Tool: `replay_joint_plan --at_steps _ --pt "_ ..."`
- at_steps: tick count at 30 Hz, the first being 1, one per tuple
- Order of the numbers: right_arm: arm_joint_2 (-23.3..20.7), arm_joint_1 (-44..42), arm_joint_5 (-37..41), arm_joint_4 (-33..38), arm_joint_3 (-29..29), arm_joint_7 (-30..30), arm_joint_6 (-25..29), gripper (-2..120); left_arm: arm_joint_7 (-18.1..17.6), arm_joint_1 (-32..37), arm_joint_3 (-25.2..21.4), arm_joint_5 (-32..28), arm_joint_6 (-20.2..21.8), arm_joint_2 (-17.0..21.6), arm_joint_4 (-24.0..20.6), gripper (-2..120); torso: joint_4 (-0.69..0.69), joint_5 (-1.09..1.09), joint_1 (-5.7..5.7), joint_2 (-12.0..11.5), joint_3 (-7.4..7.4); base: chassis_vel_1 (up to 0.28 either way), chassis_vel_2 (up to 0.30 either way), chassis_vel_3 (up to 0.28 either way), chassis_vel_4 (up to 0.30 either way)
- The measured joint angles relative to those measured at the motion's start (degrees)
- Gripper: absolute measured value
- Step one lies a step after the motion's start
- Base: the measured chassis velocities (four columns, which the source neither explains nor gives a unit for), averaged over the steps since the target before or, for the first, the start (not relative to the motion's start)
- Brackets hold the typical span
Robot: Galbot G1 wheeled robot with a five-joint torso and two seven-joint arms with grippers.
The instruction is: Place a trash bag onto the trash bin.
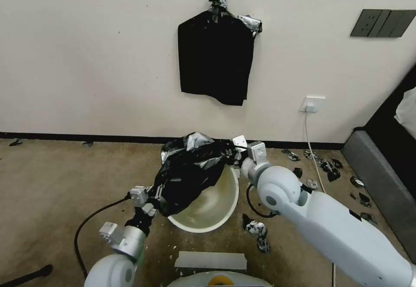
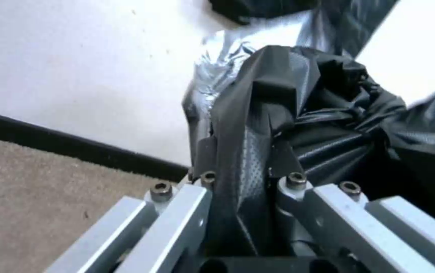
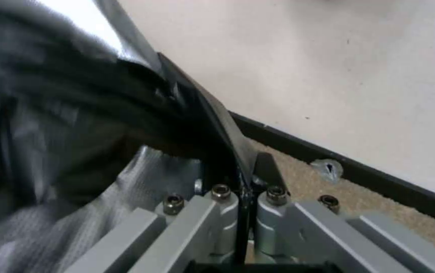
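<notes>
Carpet [image 1: 56, 183] lies open across the left of the head view, with a black cable [image 1: 93, 217] curving along the lower left. One trash bin [image 1: 212, 204], cream-white and round, sits at centre, its rim showing on the lower and right sides. One trash bag [image 1: 190, 170] is bunched over the upper left part of the bin's mouth, stretched between the two grippers.

At the lower left of the bag, the left gripper [image 1: 155, 194] is clamped on a fold of black plastic; in the left wrist view the film runs down between its fingers [image 2: 197, 204]. At the upper right of the bag, near the bin's far rim, the right gripper [image 1: 234, 150] pinches a thin edge of the bag, its fingers [image 3: 222, 212] pressed nearly together on it in the right wrist view.

On the wall [image 1: 86, 62] above hangs one flat black bundle [image 1: 215, 55] with a taped, knotted top. A black skirting strip [image 1: 65, 136] marks the wall's foot. Torn black scraps [image 1: 329, 168] litter the carpet at the right, with one more clump [image 1: 258, 230] just below the bin. A grey bench edge [image 1: 381, 191] closes the right side. One white socket [image 1: 313, 104] holds a plug with a white cord running down; a dark switch panel [image 1: 383, 23] sits at upper right. A pale strip [image 1: 211, 260] lies on the floor below the bin. No writing is readable.
</notes>
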Motion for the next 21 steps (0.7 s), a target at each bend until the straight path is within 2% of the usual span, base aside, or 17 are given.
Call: replay_joint_plan --at_steps 10,12,15,17,18,21 --pt "-2.38 -2.43 -1.76 0.41 1.02 -1.83 0.1 0 -0.3 -0.76 -0.76 -7.29 -0.17 -0.43 -0.74 7 0.0 -0.01 0.0 0.0 0.0 0.0 0.0 0.0 0.0" --pt "-2.68 -3.78 -3.05 0.7 1.4 -2.95 0.45 0 -2.22 -1.17 -0.88 -9.85 0.3 -0.79 -1.34 7 0.0 -0.01 0.0 0.0 0.0 0.0 0.0 0.0 0.0" --pt "-2.74 -4.42 -3.69 0.94 1.6 -3.51 0.86 0 -3.15 -1.4 -0.93 -10.4 0.65 -0.97 -1.52 7 0.0 0.0 0.0 0.0 0.0 0.0 0.0 0.0 0.0" --pt "-2.94 -6.55 -6.8 1.74 2.2 -5.84 2.57 0 -6.49 -1.85 -0.99 -11.28 1.71 -1.36 -2.17 7 0.0 -0.01 0.0 0.0 0.0 0.0 0.0 0.0 0.0" --pt "-2.94 -6.55 -6.8 1.74 2.2 -5.84 2.57 0 -6.49 -1.85 -0.99 -11.28 1.71 -1.36 -2.17 7 0.0 -0.01 0.0 0.0 0.0 0.0 0.0 0.0 0.0" --pt "-2.98 -9.51 -10.17 2.57 2.66 -7.79 4.62 0 -9.96 -2.08 -0.98 -11.76 2.93 -1.86 -2.99 7 0.0 -0.01 0.0 0.0 0.0 0.0 0.0 0.0 0.0"
